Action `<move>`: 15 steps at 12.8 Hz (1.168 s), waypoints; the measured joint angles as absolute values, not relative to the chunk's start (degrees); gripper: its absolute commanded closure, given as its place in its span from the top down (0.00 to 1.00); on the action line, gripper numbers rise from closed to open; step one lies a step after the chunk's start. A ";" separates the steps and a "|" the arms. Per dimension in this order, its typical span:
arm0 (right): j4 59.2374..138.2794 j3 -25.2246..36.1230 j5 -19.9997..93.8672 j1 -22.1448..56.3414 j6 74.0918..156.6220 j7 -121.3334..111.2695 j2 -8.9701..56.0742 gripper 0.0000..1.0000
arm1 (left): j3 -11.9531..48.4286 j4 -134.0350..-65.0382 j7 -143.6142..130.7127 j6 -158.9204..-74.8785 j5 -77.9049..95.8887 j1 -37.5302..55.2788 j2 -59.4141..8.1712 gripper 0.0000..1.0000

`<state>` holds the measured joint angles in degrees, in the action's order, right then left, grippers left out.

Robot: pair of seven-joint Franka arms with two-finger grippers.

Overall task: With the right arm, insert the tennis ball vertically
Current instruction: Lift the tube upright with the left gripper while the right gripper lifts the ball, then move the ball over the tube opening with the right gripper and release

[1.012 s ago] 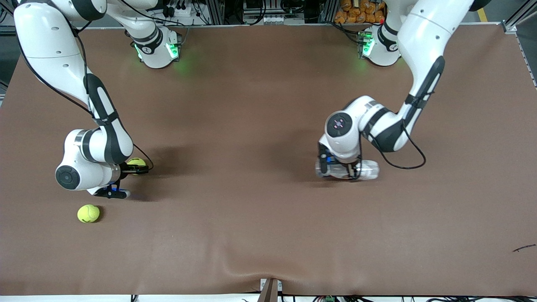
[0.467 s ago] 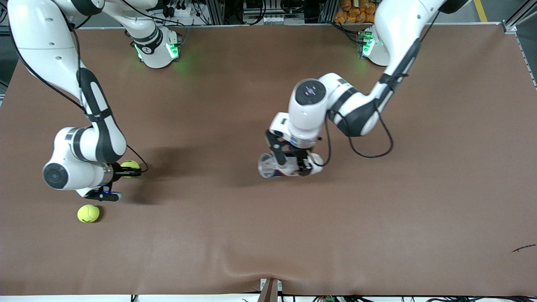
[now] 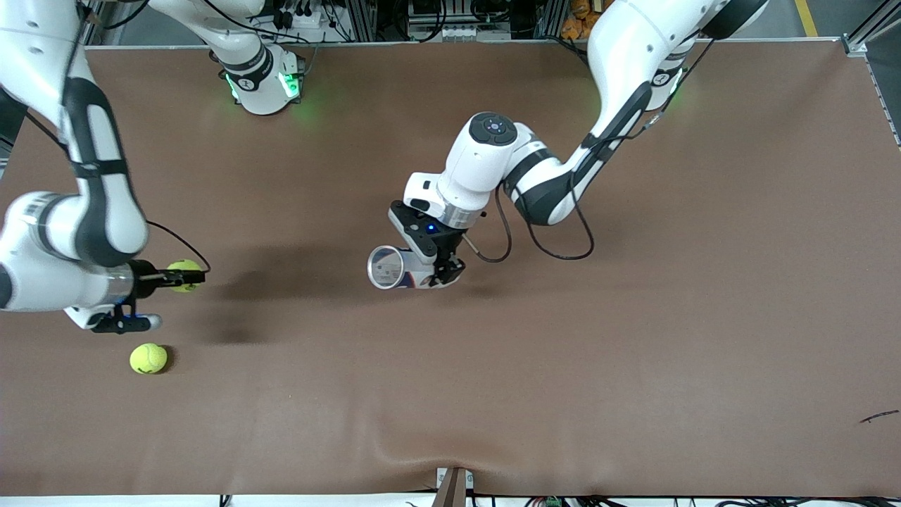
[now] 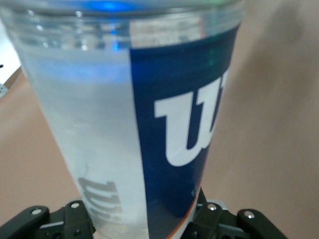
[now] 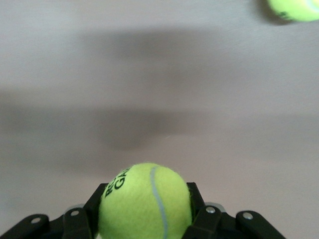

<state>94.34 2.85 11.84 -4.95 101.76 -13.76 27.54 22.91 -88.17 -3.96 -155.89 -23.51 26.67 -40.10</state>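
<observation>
My right gripper [image 3: 181,277] is shut on a yellow-green tennis ball [image 3: 184,275], held up over the table at the right arm's end. In the right wrist view the tennis ball [image 5: 145,201] sits tight between the black fingers [image 5: 79,219]. A clear plastic ball can [image 3: 402,268] with a blue label is held on its side above the middle of the table by my left gripper [image 3: 435,262], which is shut on it. Its open mouth [image 3: 385,267] points toward the right arm's end. The can [image 4: 139,124] fills the left wrist view.
A second tennis ball [image 3: 148,358] lies on the brown table cover [image 3: 633,352], nearer the front camera than my right gripper; it also shows as a ball [image 5: 294,9] in the right wrist view. A small dark scrap [image 3: 880,416] lies near the left arm's end.
The right arm has risen with the tennis ball and drifted toward its end of the table. The left arm has lifted the can off the table and carried it toward the middle.
</observation>
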 measured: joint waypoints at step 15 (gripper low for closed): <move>80.06 1.15 25.76 12.66 92.65 20.44 20.99 0.30 | 3.67 -85.55 -19.33 -195.15 -21.74 42.74 -54.78 0.71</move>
